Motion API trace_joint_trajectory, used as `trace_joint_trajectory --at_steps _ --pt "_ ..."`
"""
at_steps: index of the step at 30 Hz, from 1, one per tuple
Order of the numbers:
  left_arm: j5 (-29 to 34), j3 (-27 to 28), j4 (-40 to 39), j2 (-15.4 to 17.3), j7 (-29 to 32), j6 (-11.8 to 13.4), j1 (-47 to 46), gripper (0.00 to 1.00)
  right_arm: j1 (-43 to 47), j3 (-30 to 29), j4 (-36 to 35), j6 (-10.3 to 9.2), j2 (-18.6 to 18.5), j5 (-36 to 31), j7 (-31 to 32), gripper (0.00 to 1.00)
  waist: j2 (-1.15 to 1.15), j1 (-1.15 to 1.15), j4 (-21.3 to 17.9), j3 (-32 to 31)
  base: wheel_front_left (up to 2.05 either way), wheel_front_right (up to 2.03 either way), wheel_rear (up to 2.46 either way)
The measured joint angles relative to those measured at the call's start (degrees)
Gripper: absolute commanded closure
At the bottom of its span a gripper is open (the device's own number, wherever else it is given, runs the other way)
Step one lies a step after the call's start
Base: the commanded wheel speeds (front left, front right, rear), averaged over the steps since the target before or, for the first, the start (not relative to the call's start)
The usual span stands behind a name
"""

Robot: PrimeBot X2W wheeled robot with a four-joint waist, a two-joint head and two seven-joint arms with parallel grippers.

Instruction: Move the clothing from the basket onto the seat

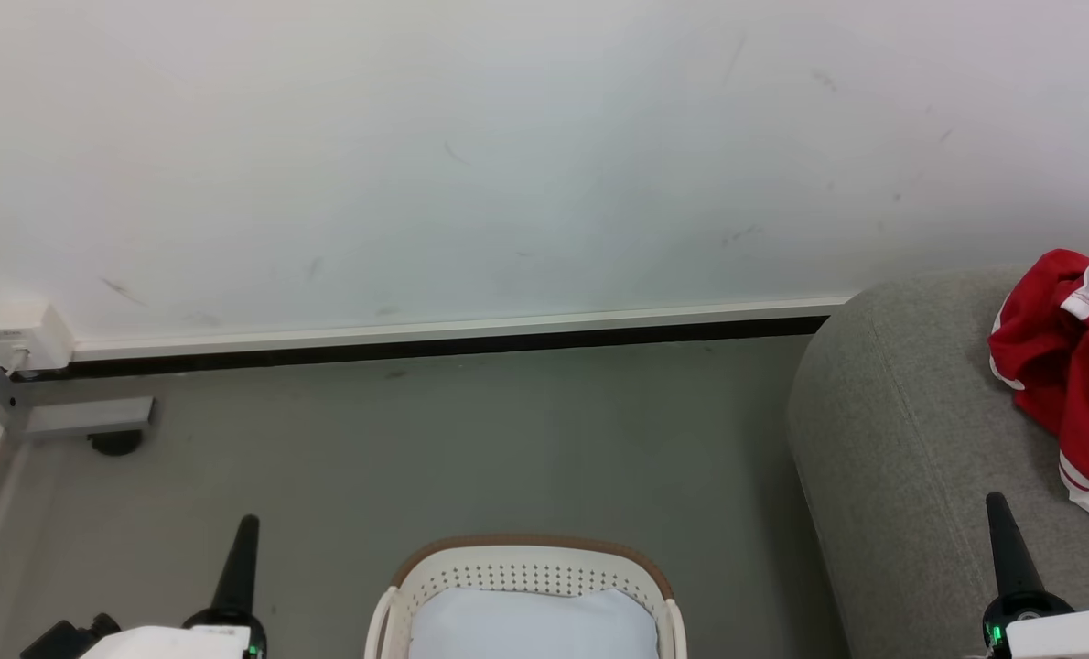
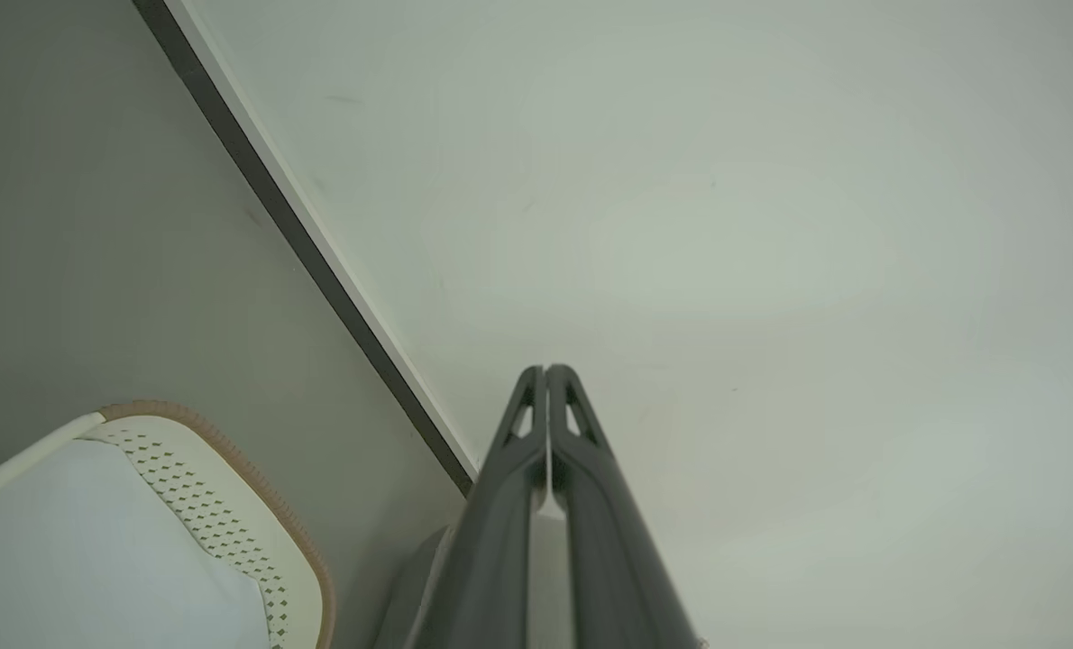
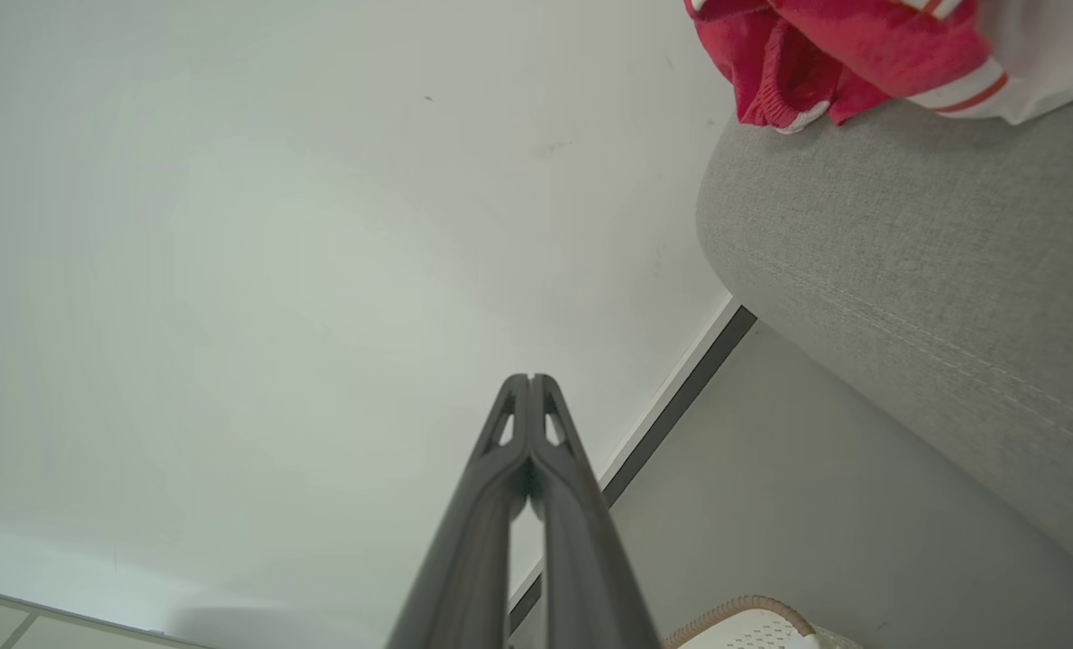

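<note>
You faced a pale wall (image 1: pixel 508 165) above a grey floor (image 1: pixel 508 439), and the seat (image 1: pixel 883 412) rose at your right, its rounded end turned toward the basket. The basket (image 1: pixel 526 560) sat on the floor between your two arms, close in front, which I judge put it within easy reach of either. The part of its bottom in view lay under a white cloth, though the frame cut off its near end. The clothing (image 1: pixel 1066 357) lay bunched on top of the seat, well apart from the basket, red folds and white striped trim heaped together, but with white cloth still in the basket the task did not look done. I could not tell how many garments made up the heap. Your left tool (image 2: pixel 545 371) and right tool (image 3: pixel 530 379) each had its fingers pressed together on nothing. They pointed up toward the wall on either side of the basket, a parked pose that suits arms with no load.
</note>
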Motion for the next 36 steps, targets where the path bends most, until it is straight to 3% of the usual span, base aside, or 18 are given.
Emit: trace_joint_trajectory --at_steps 36 --pt "-15.5 1.0 -0.7 -0.2 4.3 0.0 -1.2 1.0 -1.3 -2.8 0.9 -0.01 0.7 15.8 4.7 1.0 0.0 0.0 0.3 0.0 0.0 0.0 0.0"
